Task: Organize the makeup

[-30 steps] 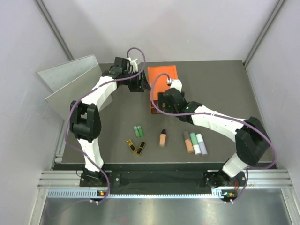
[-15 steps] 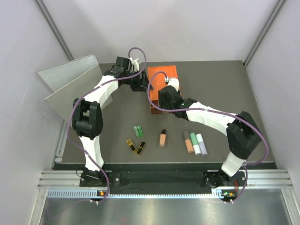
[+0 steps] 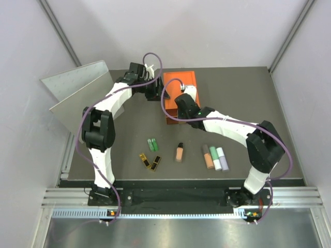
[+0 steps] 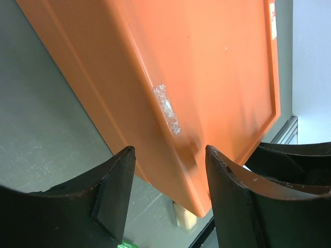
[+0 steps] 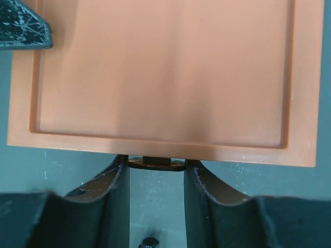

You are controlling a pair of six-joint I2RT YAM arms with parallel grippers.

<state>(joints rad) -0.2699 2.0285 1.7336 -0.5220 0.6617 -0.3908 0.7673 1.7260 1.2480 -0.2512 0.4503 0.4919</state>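
On the table, nearside of the orange box, the makeup is lying loose in a row, well apart from the box. Black-gold cases and green tubes are sitting toward its left, peach bottle centred, three sticks toward its right. None of it is being held; judged to be waiting for drawer space.

At the box's near face, the right claw is pinching the drawer handle by both ends, likely for pulling.

At the box's left edge, the left claw is standing open, straddling the corner unclamped. It is probably bracing the box against that pull.
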